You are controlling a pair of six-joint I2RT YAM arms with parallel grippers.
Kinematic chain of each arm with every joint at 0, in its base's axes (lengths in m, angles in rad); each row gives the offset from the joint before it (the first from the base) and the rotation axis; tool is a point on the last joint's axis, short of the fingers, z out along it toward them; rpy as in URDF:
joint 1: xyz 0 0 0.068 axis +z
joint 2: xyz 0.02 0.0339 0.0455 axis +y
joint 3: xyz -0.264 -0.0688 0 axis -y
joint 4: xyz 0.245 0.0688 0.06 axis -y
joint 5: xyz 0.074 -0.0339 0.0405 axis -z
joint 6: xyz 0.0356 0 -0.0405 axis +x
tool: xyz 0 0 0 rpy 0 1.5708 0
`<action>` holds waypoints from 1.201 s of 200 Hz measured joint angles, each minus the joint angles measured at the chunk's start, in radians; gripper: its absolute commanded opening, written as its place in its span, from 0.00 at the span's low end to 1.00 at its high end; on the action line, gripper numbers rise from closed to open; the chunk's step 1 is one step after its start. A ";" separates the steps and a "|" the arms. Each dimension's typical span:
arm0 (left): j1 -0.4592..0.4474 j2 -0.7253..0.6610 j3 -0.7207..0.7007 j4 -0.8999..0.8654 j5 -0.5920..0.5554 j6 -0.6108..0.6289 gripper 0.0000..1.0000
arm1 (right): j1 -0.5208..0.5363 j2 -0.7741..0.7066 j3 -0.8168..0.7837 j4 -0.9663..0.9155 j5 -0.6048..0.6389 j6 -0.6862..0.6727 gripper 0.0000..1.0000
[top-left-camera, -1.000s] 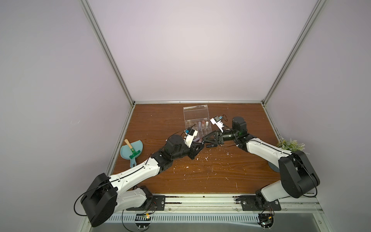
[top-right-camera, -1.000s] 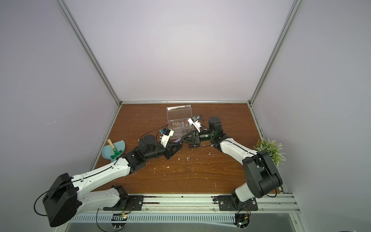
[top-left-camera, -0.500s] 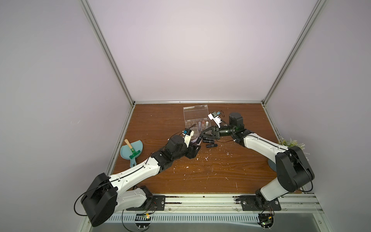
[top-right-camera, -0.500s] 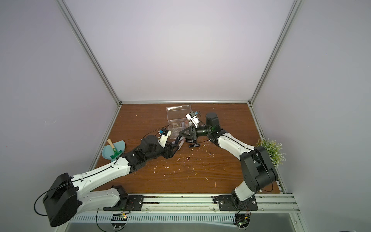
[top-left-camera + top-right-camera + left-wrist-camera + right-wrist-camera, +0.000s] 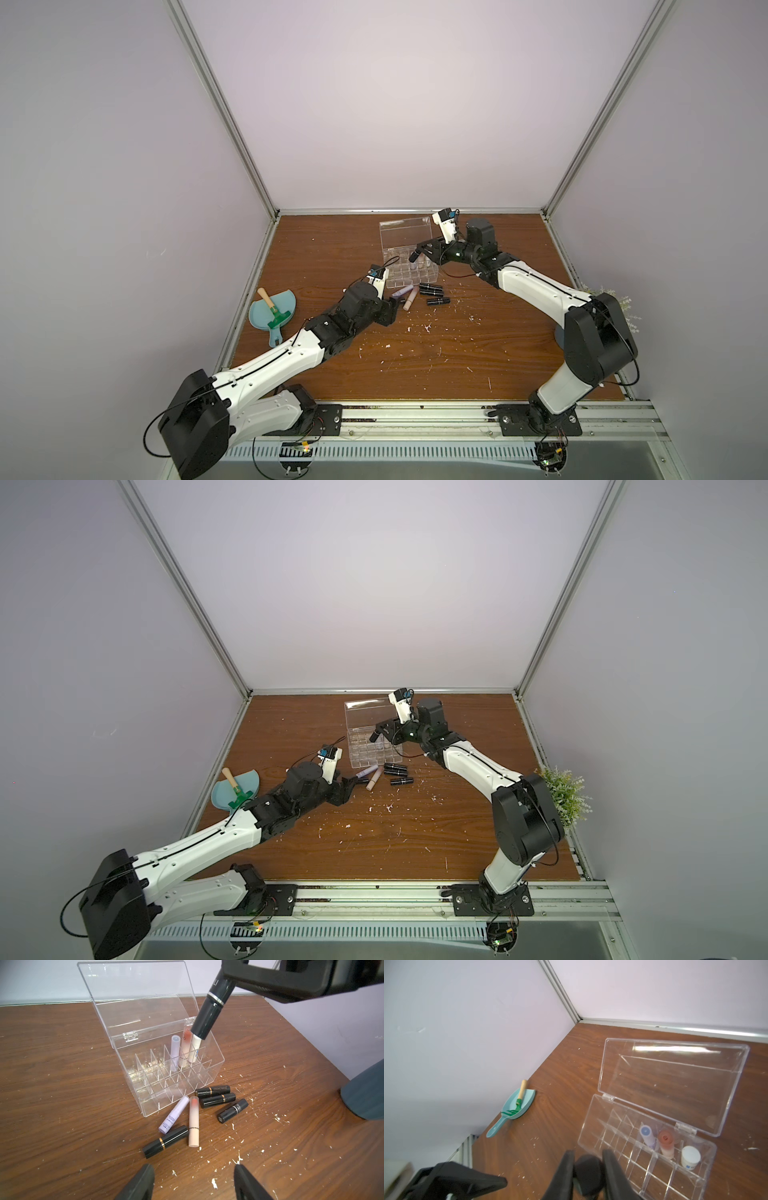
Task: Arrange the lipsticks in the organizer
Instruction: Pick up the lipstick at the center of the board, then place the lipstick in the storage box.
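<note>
Lipsticks (image 5: 194,1124) are split three ways: three stand in the back row of the organizer (image 5: 166,1093), six lie loose on the bench (image 5: 62,1095) just in front of it, and one black lipstick (image 5: 209,1016) hangs tilted above the organizer's right end, clenched in my right jaws. A second ago that arm was up in the air at my left jaws, taking the tube from them; it has since carried the tube back over the organizer. My left jaws have just sprung apart and hold nothing, just short of the pile. I can't quite tell which cell the tube is over. I judge lowering it in comes next.
</note>
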 measured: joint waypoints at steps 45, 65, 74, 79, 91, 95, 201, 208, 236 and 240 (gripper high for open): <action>0.070 -0.050 -0.026 0.008 0.024 -0.023 0.64 | 0.106 0.067 0.038 0.001 0.204 -0.089 0.21; 0.100 -0.077 -0.049 0.012 0.040 -0.031 0.64 | 0.141 0.101 0.056 0.002 0.275 -0.128 0.21; 0.107 -0.087 -0.057 0.012 0.045 -0.034 0.64 | 0.151 0.117 0.065 0.002 0.300 -0.143 0.21; 0.108 -0.092 -0.061 0.012 0.048 -0.037 0.64 | 0.155 0.126 0.069 0.002 0.315 -0.151 0.21; 0.111 -0.094 -0.067 0.013 0.054 -0.042 0.64 | 0.161 0.147 0.076 0.003 0.349 -0.171 0.21; 0.111 -0.094 -0.068 0.013 0.057 -0.044 0.64 | 0.163 0.152 0.076 0.004 0.360 -0.176 0.21; 0.114 -0.100 -0.087 0.019 0.077 -0.049 0.64 | 0.163 0.229 0.122 0.042 0.502 -0.274 0.24; 0.114 -0.098 -0.087 0.020 0.077 -0.049 0.64 | 0.163 0.236 0.132 0.047 0.503 -0.277 0.24; 0.114 -0.091 -0.087 0.026 0.084 -0.049 0.64 | 0.163 0.268 0.157 0.060 0.503 -0.287 0.24; 0.114 -0.089 -0.087 0.027 0.085 -0.048 0.64 | 0.163 0.270 0.157 0.061 0.503 -0.288 0.24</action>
